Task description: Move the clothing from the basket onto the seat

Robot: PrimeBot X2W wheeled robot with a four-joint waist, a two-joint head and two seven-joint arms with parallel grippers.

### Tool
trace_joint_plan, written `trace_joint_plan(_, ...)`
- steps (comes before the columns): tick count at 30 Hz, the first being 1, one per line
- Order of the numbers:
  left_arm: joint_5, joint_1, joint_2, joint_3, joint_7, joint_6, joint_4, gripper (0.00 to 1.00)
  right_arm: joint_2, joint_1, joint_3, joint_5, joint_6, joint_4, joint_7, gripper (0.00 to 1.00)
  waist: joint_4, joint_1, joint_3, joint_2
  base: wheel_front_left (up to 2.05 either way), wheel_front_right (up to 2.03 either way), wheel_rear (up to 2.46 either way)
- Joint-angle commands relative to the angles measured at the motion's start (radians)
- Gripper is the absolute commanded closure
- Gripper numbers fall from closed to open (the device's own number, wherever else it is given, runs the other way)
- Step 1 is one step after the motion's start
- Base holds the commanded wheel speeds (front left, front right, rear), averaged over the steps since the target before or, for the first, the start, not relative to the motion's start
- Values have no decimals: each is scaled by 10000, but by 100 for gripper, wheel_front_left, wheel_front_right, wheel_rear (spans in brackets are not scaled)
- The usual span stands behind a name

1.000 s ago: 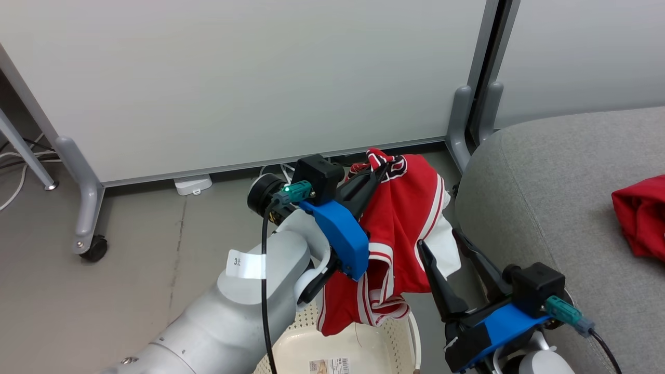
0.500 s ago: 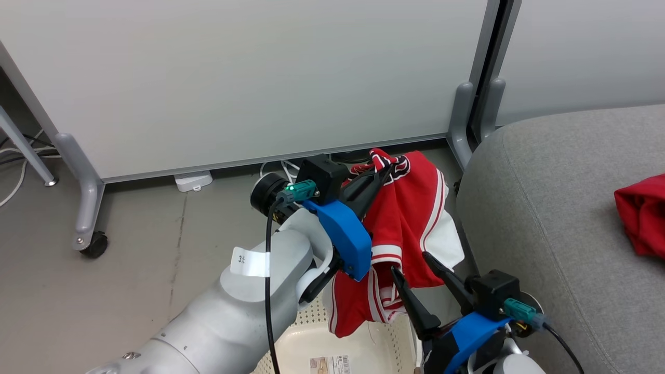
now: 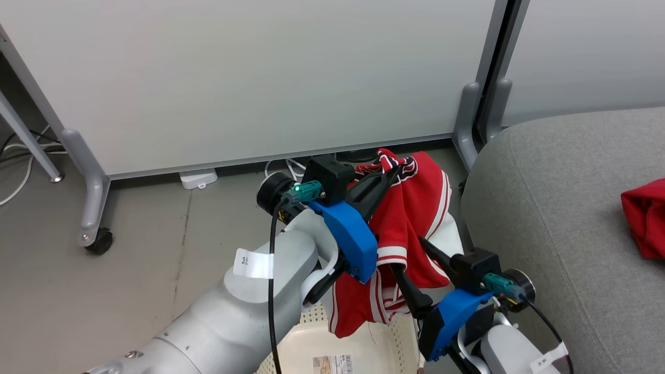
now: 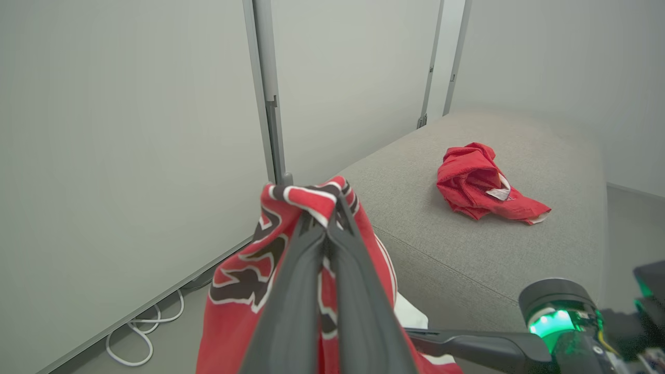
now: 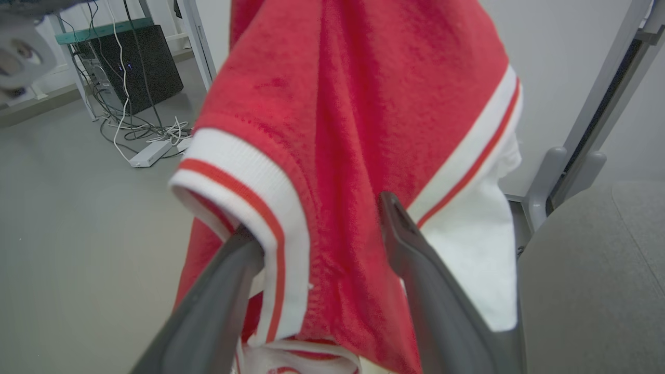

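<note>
My left gripper [image 3: 397, 167] [image 4: 335, 208] is shut on the top edge of the red basketball jersey [image 3: 415, 208] [image 4: 239, 280], which hangs above the cream basket [image 3: 301, 345]. My right gripper [image 3: 407, 253] [image 5: 318, 221] stands open below it, with a fold of the jersey [image 5: 337, 104] and its white trim lying between the two spread fingers. The grey seat [image 3: 545, 208] [image 4: 467, 249] is to the right. A crumpled plain red shirt [image 3: 644, 218] [image 4: 478, 182] lies on it.
White partition panels stand behind on grey feet, one with a caster [image 3: 98, 241]. A white power strip [image 3: 199, 179] and cables lie at the panel's base. A black box [image 5: 145, 67] with wires sits across the grey floor. A label lies in the basket bottom.
My right gripper has moved left and down from beside the seat, and its open fingers now straddle the jersey's lower part. The left gripper keeps its hold; the camera shifted slightly.
</note>
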Motion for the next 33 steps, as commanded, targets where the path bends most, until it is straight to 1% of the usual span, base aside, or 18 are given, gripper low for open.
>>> trace_joint_plan(1, -58, -82, 4, -19, -51, -21, -26, 100, -8, -213, 19, -54, 1, 112, -61, 0, 4, -1, -1, 0, 0, 0, 0)
trace_joint_plan(9, -110, -81, 3, -120, -52, -21, -126, 100, -8, -1078, 583, 449, 1, 1367, -233, 0, 50, -1, 10, 0, 0, 0, 0)
trace_joint_plan(16, -124, -165, 3, -182, -53, -22, -95, 100, -8, -1608, 994, 918, 1, 2121, -538, 0, 82, -1, 28, 0, 0, 0, 0)
trace_joint_plan(17, -123, -172, 3, -183, -53, -20, -90, 100, -7, -1655, 1058, 1008, 1, 2192, -547, 15, 83, -1, 28, 0, 0, 0, 0)
trace_joint_plan(18, -126, -177, 3, -186, -53, -20, -83, 100, -8, -1700, 1114, 1099, 1, 2258, -591, 65, 82, -1, 29, 0, 0, 0, 0)
trace_joint_plan(19, -130, -178, 3, -188, -53, -20, -76, 100, -8, -1740, 1179, 1181, 1, 2323, -635, 100, 79, -1, 29, 0, 0, 0, 0)
trace_joint_plan(33, -54, -154, 3, -114, -53, -20, -13, 100, -8, -2040, 1748, 1992, 1, 2863, -1005, 100, -24, -1, 24, 0, 0, 0, 0)
